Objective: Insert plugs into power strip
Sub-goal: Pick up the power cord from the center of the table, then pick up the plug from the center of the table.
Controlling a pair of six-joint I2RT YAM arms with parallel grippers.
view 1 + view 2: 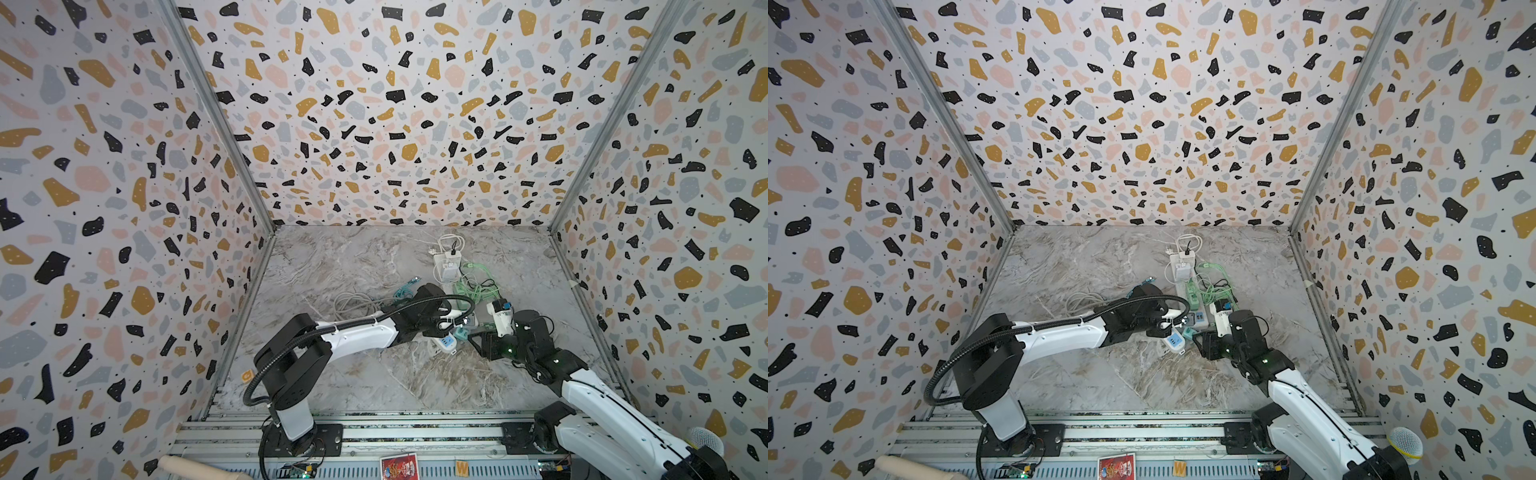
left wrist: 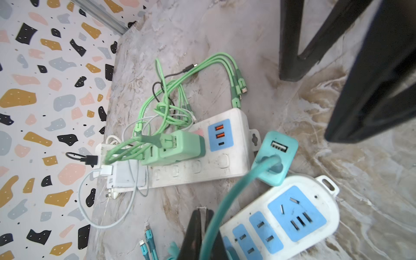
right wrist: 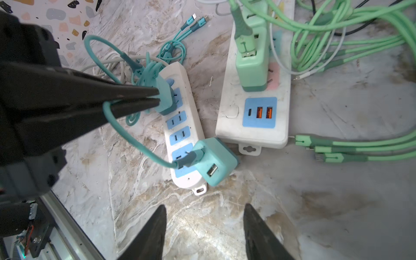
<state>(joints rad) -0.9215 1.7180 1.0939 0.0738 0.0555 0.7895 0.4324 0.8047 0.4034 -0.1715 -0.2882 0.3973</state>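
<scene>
Left wrist: my left gripper clamps the thin teal cable, probably to haul its boxy teal charger plug, lying loose just past my tips, onto the white oval blue-socketed power strip. Right wrist: my right gripper gapes empty with that plug just ahead, and a second teal plug shows at my left tips. Both top views: grips too small to read.

Both top views look down from high over the 6 o'clock edge toward the 12 o'clock wall, covering the whole bench from afar. Left wrist camera: close behind the left tool, facing the long power strip. Right wrist camera: close above the right tool, looking down. Both wrist views share the short power strip, the teal plug and teal cable.
</scene>
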